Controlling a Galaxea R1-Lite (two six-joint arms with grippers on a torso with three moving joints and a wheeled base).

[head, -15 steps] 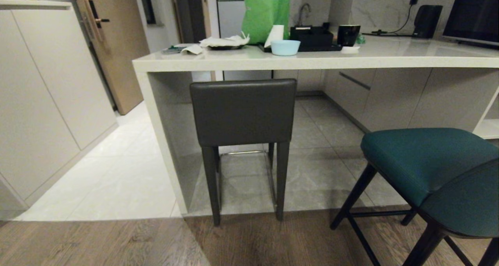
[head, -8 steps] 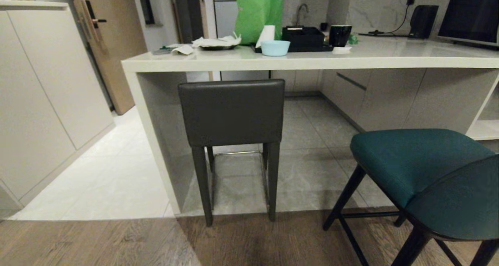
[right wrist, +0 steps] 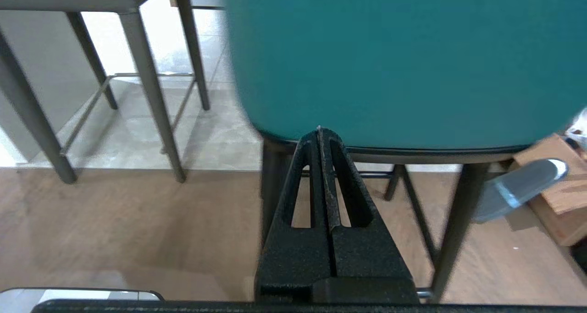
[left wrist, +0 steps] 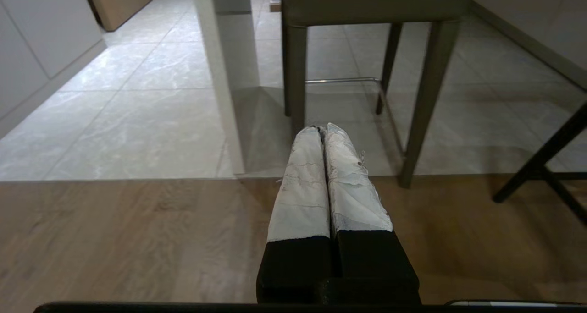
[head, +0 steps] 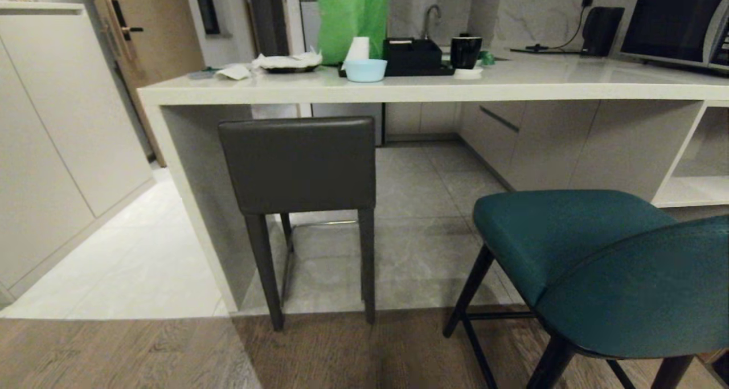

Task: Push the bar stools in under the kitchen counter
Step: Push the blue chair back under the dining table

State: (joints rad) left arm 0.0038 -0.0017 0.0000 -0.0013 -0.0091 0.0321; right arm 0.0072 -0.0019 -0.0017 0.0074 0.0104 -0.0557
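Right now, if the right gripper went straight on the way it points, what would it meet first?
Most likely the teal bar stool: the shut right gripper points at the lower edge of its padded back, though the gap between them is unclear.

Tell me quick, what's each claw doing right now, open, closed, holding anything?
Left claw: closed, holding nothing, low over the wood floor.
Right claw: closed, holding nothing, tips by the teal padded bar stool.

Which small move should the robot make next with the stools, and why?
Probably ease forward and press the right hand, shut, against the back of the teal stool. That stool stands wholly out on the wood floor, clear of the kitchen counter, while the grey stool already sits mostly under the slab. The left hand, also shut, hangs low and touches nothing.
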